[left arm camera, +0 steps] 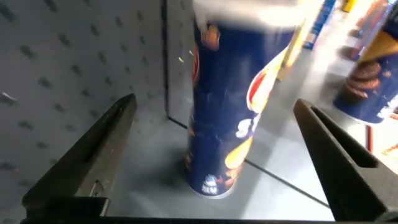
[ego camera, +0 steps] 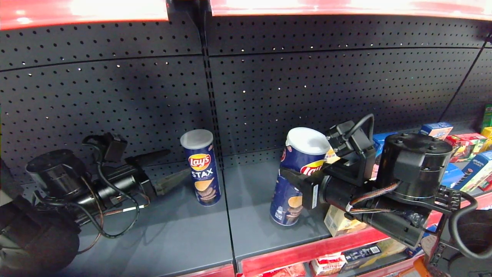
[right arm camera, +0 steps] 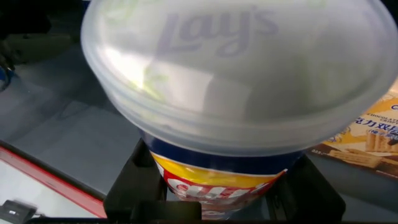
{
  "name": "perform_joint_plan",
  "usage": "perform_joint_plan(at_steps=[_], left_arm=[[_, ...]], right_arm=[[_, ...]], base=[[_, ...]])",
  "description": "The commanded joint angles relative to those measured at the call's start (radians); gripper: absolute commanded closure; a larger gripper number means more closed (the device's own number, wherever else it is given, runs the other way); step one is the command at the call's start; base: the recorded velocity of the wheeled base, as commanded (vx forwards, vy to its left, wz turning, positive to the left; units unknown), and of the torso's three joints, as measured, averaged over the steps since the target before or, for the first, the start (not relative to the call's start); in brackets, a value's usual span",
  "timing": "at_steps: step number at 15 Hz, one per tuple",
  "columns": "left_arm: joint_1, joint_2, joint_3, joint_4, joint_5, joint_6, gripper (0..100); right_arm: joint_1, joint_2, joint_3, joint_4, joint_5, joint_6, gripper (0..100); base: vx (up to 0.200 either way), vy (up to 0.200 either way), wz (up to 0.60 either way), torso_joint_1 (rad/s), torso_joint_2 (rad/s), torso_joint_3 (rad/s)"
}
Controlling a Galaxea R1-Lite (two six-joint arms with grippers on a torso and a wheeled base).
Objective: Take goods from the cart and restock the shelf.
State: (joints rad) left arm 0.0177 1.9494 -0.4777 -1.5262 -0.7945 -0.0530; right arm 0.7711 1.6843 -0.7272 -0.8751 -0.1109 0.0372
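Observation:
Two blue chip cans with clear lids are on the grey shelf (ego camera: 177, 238). One can (ego camera: 201, 169) stands upright near the middle seam, also seen as the can (left arm camera: 230, 106) in the left wrist view. My left gripper (ego camera: 179, 161) lies just left of it, open, its fingers (left arm camera: 93, 162) spread wide on either side and not touching. The second can (ego camera: 300, 161) leans to the right, its base at or just above the shelf. My right gripper (ego camera: 296, 179) is shut on its body; the right wrist view looks down on that can's lid (right arm camera: 236, 74) with my right gripper (right arm camera: 227, 193) below it.
Boxed goods (ego camera: 472, 165) crowd the shelf's right end, and a yellow box (ego camera: 338, 223) sits just under my right arm. The pegboard back wall (ego camera: 307, 84) closes the rear. A red front rail (ego camera: 307, 250) edges the shelf, with more packs (ego camera: 326, 265) on the level below.

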Motion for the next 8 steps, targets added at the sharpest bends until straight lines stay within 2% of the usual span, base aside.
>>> perform_joint_plan(at_steps=[1, 6, 8], left_arm=[[-0.002, 0.049, -0.018, -0.003, -0.014, -0.01, 0], [-0.021, 0.091, -0.105, 0.008, -0.019, -0.019, 0], [-0.039, 0.099, -0.137, 0.008, -0.029, -0.053, 0]], right_arm=[[0.001, 0.005, -0.001, 0.001, 0.0, 0.001, 100], [0.001, 0.023, -0.012, -0.005, 0.007, 0.001, 100], [-0.001, 0.031, -0.014, -0.007, 0.007, 0.001, 100]], base=[[0.0, 0.0, 0.0, 0.0, 0.0, 0.0], [0.0, 0.0, 0.0, 0.0, 0.0, 0.0], [0.0, 0.0, 0.0, 0.0, 0.0, 0.0]])
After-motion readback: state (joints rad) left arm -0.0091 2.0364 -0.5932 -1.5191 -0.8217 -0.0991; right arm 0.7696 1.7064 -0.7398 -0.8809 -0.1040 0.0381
